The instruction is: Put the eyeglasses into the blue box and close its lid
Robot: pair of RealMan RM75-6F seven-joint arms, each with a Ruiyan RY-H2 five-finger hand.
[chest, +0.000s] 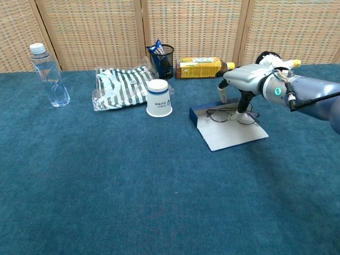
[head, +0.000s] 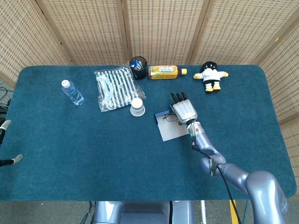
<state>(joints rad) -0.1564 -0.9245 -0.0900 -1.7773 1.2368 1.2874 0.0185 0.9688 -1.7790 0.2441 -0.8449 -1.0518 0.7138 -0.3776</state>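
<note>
We see our right hand (chest: 245,84) over the open blue box (chest: 227,129), fingers pointing down and open over the eyeglasses (chest: 231,114) at the box's rear. Lid closing remains, we judge.

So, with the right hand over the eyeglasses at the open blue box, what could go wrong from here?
The right hand hides part of the eyeglasses, so how they lie is unclear; they might slip or bend. They seem to lie across the blue box, so closing the lid now could trap a temple. The paper cup stands close to the box and could be knocked.
</note>
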